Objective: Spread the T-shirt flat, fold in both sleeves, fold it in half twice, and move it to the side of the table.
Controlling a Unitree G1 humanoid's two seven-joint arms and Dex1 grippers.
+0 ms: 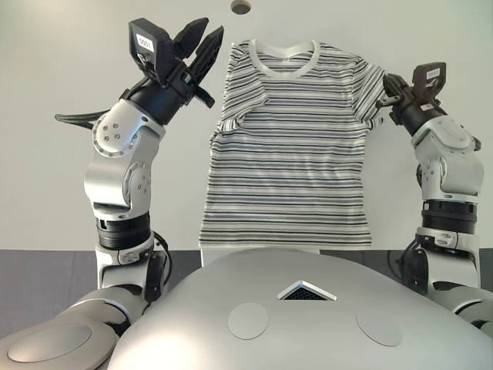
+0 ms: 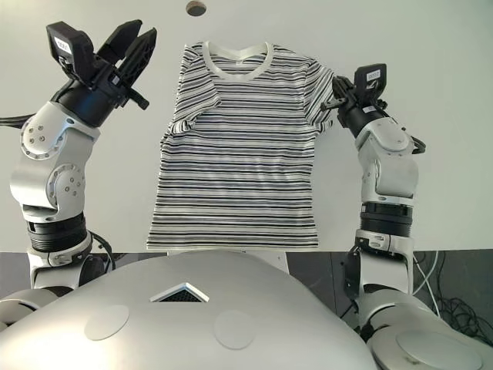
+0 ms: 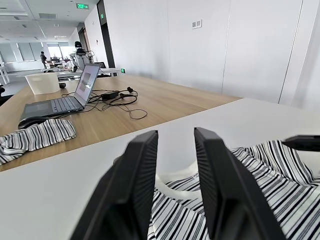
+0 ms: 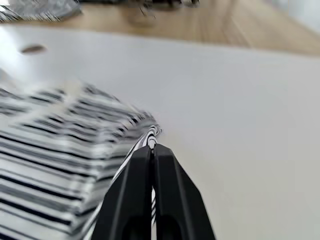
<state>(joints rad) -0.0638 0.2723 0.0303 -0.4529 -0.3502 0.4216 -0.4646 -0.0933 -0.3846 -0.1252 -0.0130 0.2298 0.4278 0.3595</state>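
A striped T-shirt (image 1: 289, 146) lies on the white table (image 1: 62, 62), collar at the far side and hem toward me. Its left sleeve (image 1: 235, 116) is folded inward over the chest. The right sleeve (image 1: 368, 85) is spread outward. My right gripper (image 1: 387, 91) is at that sleeve's outer edge, and the right wrist view shows it (image 4: 151, 150) shut on a pinch of striped fabric (image 4: 150, 135). My left gripper (image 1: 206, 35) is held up above the table just left of the collar, open and holding nothing, also seen as (image 3: 175, 145).
A round cable hole (image 1: 241, 6) sits in the table beyond the collar. Behind the white table is a wooden desk (image 3: 165, 100) with a laptop (image 3: 65, 97), cables and another striped cloth (image 3: 35, 137). White tabletop lies free on both sides of the shirt.
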